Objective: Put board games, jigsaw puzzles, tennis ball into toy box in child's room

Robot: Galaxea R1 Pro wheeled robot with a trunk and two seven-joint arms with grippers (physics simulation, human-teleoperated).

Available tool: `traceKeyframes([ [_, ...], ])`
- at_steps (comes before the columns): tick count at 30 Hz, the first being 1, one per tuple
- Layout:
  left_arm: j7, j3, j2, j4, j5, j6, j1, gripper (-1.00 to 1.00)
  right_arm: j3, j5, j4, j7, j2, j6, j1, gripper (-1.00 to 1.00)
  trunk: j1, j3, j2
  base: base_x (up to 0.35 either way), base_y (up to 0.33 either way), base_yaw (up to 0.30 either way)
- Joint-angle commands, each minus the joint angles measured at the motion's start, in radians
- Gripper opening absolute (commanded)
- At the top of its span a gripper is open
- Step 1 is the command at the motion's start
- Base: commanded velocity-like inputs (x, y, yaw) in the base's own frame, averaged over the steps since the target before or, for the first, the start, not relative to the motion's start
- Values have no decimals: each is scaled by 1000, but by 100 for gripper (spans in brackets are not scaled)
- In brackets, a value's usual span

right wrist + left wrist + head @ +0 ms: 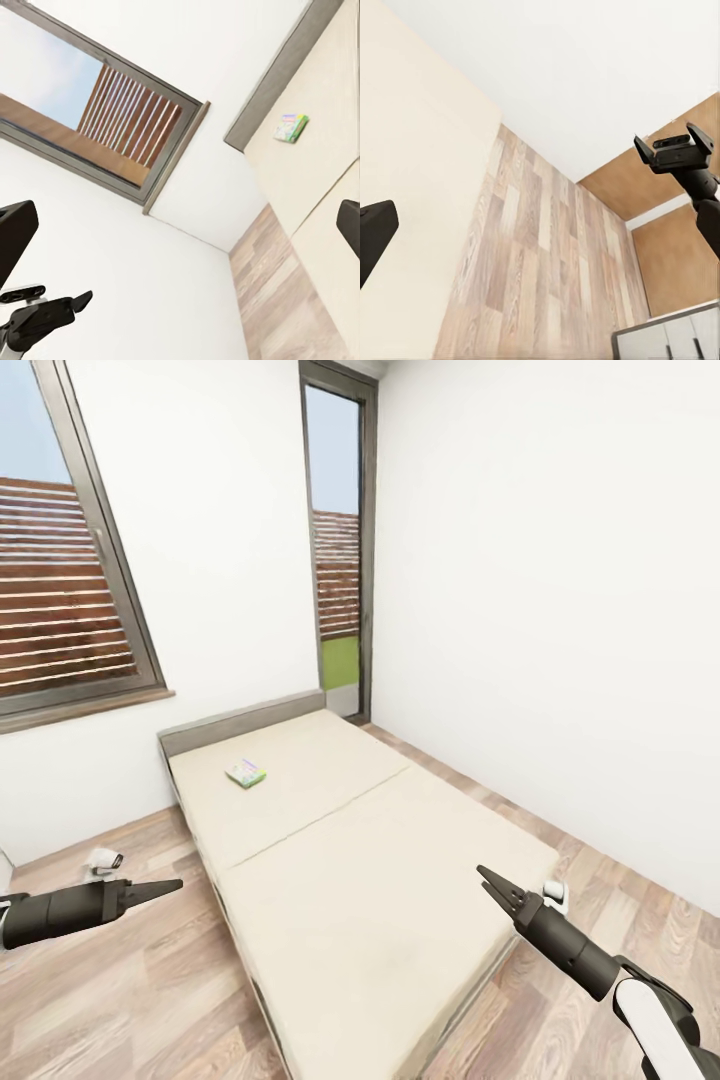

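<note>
While both grippers — left point(170, 884), right point(487, 877) — hang empty with fingers apart, 1 board game point(245, 773) lies far up the bed point(380, 880); roll closer before reaching.

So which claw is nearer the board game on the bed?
Left. The left claw hovers over the floor beside the bed, nearer the board game. The right claw sits farther off, over the bed's foot end.

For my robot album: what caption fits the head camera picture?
Robot faces a cream bed with one board game lying near its far end, both arms stretched out empty.
</note>
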Motion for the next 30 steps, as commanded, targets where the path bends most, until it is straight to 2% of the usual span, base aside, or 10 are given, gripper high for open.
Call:
traceKeyframes([
  [1,-4,0,0,0,0,11,0,100,-1,-6,0,0,0,8,-1,100,1,-3,-2,0,236,-212],
  [30,-4,0,0,0,0,11,0,100,-1,-6,0,1,0,8,-1,100,1,-28,-2,41,238,-232],
])
